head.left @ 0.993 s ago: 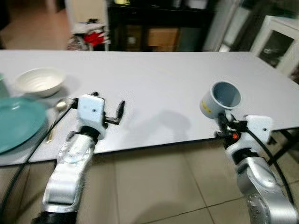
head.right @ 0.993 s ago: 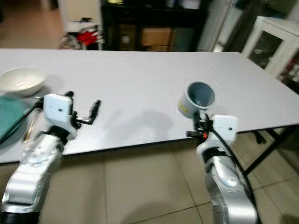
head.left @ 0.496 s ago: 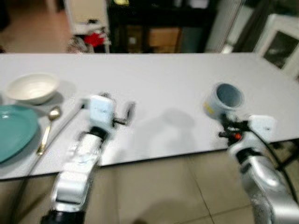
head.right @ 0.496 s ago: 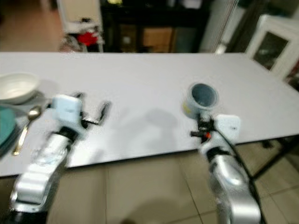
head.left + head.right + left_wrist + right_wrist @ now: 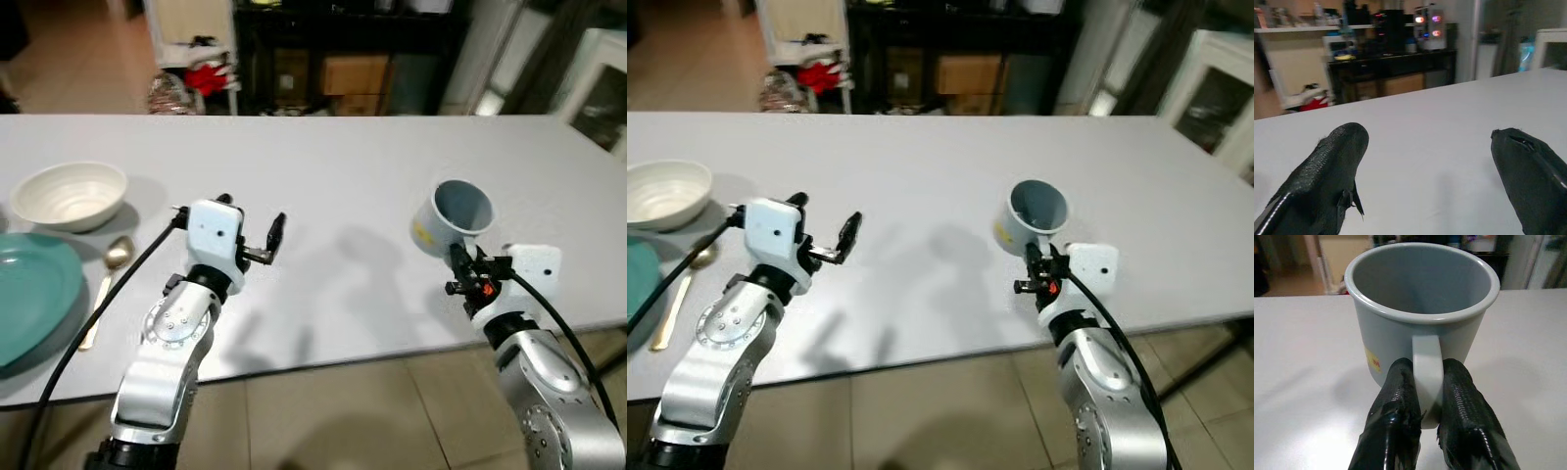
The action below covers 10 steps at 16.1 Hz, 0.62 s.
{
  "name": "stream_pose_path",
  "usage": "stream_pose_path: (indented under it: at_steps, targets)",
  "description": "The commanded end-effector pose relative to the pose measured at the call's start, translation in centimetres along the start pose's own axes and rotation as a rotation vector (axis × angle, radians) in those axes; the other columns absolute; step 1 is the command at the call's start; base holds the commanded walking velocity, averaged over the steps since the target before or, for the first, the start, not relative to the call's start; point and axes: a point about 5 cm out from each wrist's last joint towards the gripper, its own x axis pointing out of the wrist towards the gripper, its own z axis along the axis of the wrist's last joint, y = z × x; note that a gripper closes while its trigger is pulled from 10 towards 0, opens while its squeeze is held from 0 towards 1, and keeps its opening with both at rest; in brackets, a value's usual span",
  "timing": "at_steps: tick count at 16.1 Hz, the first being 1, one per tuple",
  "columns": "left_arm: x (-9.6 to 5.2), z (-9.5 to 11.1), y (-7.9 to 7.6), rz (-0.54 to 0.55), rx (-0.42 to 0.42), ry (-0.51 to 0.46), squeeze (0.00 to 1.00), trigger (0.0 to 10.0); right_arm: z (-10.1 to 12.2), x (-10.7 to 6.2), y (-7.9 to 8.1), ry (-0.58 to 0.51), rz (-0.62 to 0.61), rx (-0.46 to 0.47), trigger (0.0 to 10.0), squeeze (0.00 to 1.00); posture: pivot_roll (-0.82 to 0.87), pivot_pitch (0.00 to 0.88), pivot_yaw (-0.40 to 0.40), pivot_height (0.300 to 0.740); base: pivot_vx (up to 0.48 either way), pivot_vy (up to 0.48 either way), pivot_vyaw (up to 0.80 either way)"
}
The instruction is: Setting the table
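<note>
A grey mug [image 5: 449, 217] with a yellow mark hangs well above the white table [image 5: 333, 157] near its front right edge. My right gripper [image 5: 460, 262] is shut on the mug's handle [image 5: 1427, 377], and the mug's mouth tilts toward me. My left gripper [image 5: 252, 231] stands open over the table's front left part with nothing between its fingers [image 5: 1327, 171]. To the left lie a white bowl [image 5: 69, 195], a teal plate [image 5: 29, 294] and a gold spoon [image 5: 104, 282] between plate and left arm.
Behind the table stand a dark cabinet [image 5: 343, 49] with boxes and a white cupboard [image 5: 598, 83] at the far right. Red items [image 5: 206, 76] lie on the floor beyond. Tiled floor [image 5: 333, 411] runs under the front edge.
The camera has shifted, so the scene sits a little differently. The held mug stays in the right gripper's grip at about the same place. The left gripper remains open.
</note>
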Motion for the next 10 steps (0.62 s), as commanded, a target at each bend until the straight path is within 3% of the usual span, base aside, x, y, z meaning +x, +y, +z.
stream_pose_path:
  at_steps: [1, 5, 10]
  targets:
    - [0.06, 0.24, 0.37, 0.011, 0.011, -0.007, 0.0, 10.0, 0.44, 0.12, 0.54, -0.016, 0.033, 0.003, 10.0, 0.0, -0.03, 0.0, -0.07, 0.74, 0.311, 0.0, 0.0]
    - [0.11, 0.25, 0.23, 0.008, 0.008, -0.008, 0.0, 10.0, 0.47, 0.17, 0.76, -0.005, 0.066, -0.057, 10.0, 0.0, -0.03, 0.0, -0.072, 0.74, 0.31, 0.0, 0.0]
    - [0.14, 0.24, 0.24, 0.007, 0.008, -0.009, 0.0, 10.0, 0.45, 0.44, 0.89, 0.003, 0.08, -0.056, 10.0, 0.0, -0.03, 0.0, -0.071, 0.74, 0.313, 0.0, 0.0]
